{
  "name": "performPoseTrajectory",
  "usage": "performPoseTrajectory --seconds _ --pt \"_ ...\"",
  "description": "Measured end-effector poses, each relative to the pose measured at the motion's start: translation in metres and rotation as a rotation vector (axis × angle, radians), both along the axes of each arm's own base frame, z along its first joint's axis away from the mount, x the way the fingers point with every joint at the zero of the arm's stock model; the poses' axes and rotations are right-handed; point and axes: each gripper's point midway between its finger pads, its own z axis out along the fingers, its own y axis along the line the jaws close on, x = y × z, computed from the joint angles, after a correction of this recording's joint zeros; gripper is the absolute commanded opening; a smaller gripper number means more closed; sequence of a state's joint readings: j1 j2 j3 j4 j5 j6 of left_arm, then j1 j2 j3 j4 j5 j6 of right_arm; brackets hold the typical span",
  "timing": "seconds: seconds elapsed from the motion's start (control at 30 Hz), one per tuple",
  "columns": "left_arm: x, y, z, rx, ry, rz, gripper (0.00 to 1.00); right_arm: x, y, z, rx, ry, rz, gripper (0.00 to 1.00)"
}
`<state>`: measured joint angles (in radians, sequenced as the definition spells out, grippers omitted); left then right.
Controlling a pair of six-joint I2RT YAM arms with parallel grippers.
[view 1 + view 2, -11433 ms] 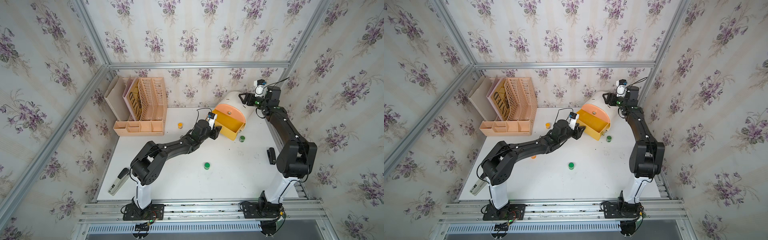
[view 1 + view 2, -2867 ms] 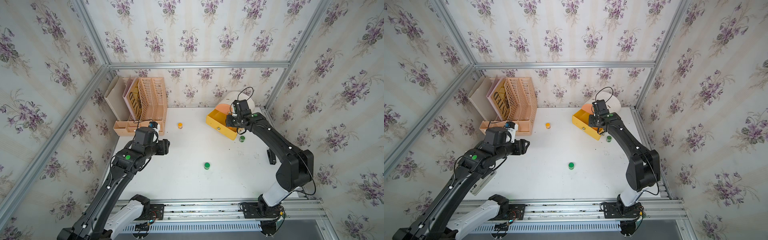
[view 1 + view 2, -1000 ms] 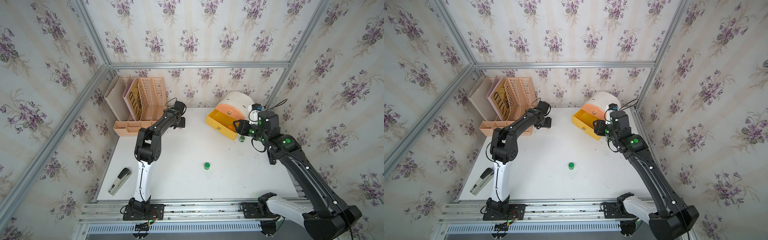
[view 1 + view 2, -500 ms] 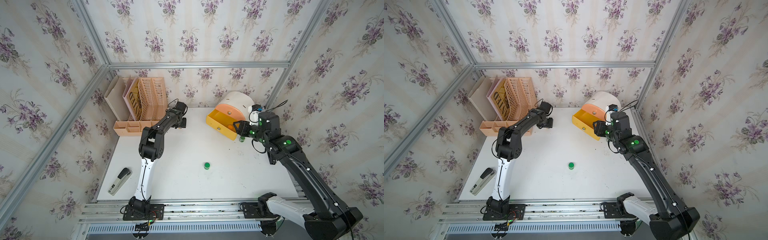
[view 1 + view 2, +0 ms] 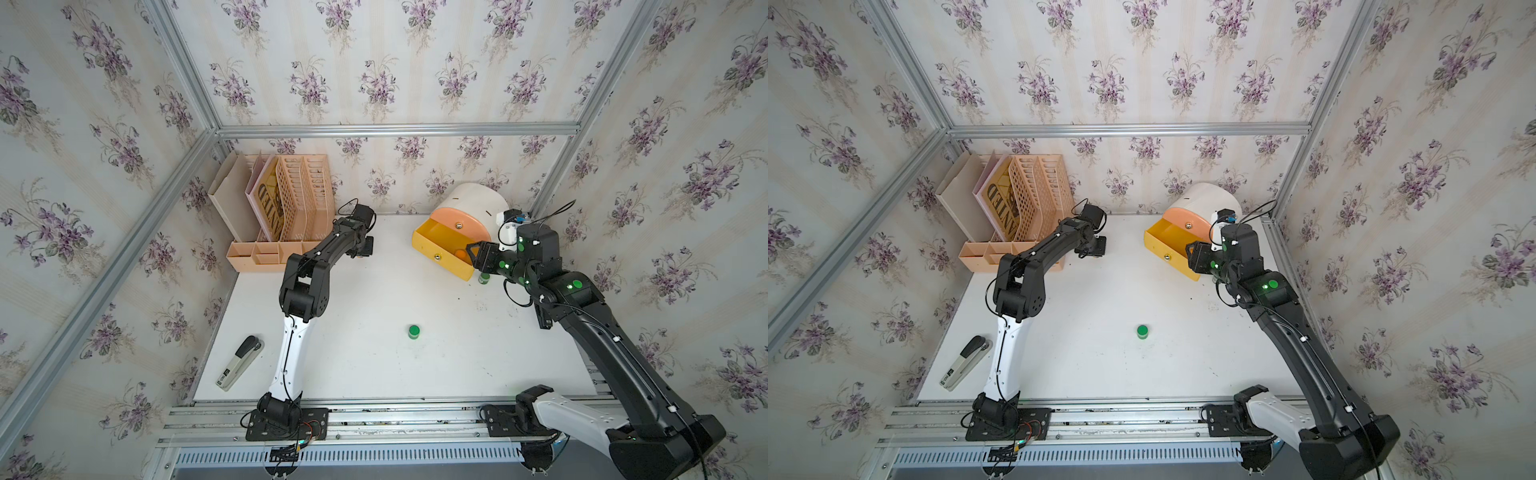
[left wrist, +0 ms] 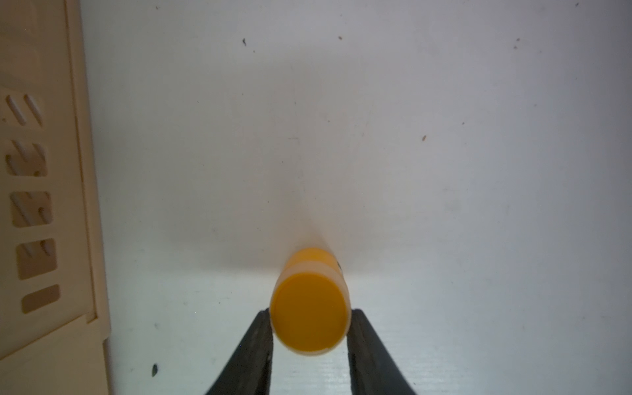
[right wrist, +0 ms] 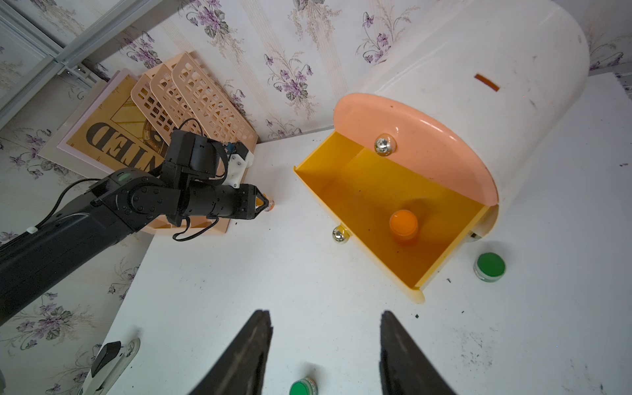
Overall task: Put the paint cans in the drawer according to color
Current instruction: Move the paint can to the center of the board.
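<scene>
Right, the orange pot (image 6: 309, 318) stands upright on the tabletop (image 5: 374, 365), just beside the peach file rack (image 6: 44, 205) at the back and well apart from the cabinet (image 5: 478, 199). The left fingers (image 6: 260, 345) sit either side of it and look pressed onto the lid edge, one per side, so clamped on it as far as the wrist view shows. The right fingers (image 7: 253, 345) are apart w/ nothing between, hovering over bare tabletop in front of the pulled-out yellow drawer (image 7: 369, 184).

Handling, my guess: tiny hard plastic pot, v. light, stiff, won't crush. But it's round + smooth, so slippery. It could squirt out of a pinch, or tip if the fingers are off-centre. Best hold is across the widest part at lid level, fingers square to it, approx. what's there now. Lift straight, no twist.

Elsewhere: the 2nd orange pot (image 7: 403, 224) is already in the yellow drawer. The corner green pot (image 7: 489, 267) stands just beside that drawer's end, and the middle green pot (image 5: 413, 331) is out on open tabletop. No white pots seen. The peach drawer (image 7: 410, 136) is closed.
</scene>
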<state>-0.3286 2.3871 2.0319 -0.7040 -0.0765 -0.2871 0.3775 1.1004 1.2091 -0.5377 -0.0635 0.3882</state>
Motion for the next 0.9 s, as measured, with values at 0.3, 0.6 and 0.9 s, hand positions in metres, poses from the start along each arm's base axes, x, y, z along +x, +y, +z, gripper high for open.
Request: performPoseTrajectory --seconds 0.3,0.6,0.9 --pt "-0.077 -0.042 0.007 0.007 0.059 -0.131 0.37 -0.011 -0.005 0.001 -0.022 0.014 0.008 0.55" --pt "-0.173 -0.112 0.016 0.005 0.072 -0.336 0.38 -0.038 -0.019 -0.02 -0.064 0.083 -0.007 0.55" --pt "-0.216 -0.16 0.014 -0.006 0.055 -0.442 0.48 -0.068 -0.022 -0.07 -0.047 0.207 0.011 0.54"
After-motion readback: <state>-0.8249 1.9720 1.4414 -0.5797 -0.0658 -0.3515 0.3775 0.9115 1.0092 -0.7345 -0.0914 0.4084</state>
